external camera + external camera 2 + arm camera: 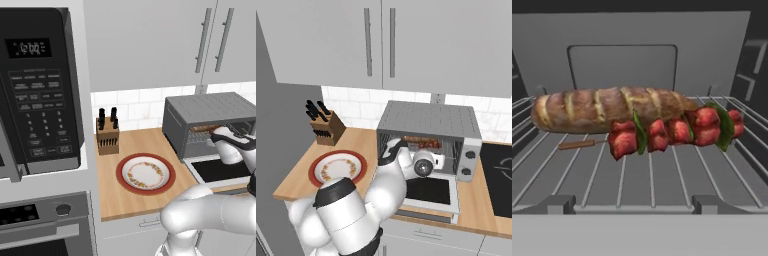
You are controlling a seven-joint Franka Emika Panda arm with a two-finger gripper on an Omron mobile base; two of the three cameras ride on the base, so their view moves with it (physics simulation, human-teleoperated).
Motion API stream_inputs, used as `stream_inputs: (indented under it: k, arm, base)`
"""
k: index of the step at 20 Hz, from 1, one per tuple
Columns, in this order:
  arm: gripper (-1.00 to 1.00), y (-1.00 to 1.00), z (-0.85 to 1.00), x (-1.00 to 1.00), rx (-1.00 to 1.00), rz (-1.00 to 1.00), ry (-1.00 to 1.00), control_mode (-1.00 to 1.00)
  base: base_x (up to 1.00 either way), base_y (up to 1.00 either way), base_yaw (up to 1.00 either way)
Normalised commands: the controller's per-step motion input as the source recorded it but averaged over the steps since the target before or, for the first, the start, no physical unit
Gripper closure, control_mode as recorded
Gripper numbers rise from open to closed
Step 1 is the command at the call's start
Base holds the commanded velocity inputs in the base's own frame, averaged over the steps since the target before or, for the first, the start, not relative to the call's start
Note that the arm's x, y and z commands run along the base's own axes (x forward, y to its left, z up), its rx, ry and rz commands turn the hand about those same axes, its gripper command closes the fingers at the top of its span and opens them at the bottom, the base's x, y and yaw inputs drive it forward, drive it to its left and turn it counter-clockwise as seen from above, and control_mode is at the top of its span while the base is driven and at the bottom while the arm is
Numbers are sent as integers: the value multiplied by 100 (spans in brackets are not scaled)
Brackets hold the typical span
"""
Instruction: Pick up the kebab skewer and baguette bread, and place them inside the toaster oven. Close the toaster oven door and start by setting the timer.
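With the jaws standing apart and empty, the gripper (632, 204) is sitting at the toaster oven (428, 120) mouth; kebab skewer (672, 132) and baguette bread (607, 110) are lying on the wire rack (662, 180). Back straight out, clearing the toaster oven door (428, 192).

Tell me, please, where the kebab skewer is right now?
In the hand view the kebab skewer lies on the wire rack inside the toaster oven, right in front of the baguette bread.
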Motion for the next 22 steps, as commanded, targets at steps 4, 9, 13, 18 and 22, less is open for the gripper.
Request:
stream_inputs:
  k: [4,9,13,18,22]
  arm:
    - [-100,0,0,16,0,0,0,-100]
    - [-100,0,0,-27,0,0,0,-100]
    - [-100,0,4,-54,0,1,0,-100]
    - [-100,-8,9,-49,1,5,0,-100]
    - [-100,-13,9,-39,2,5,0,-100]
  base:
    - [0,0,0]
    - [0,0,0]
    - [0,0,0]
    - [0,0,0]
    - [0,0,0]
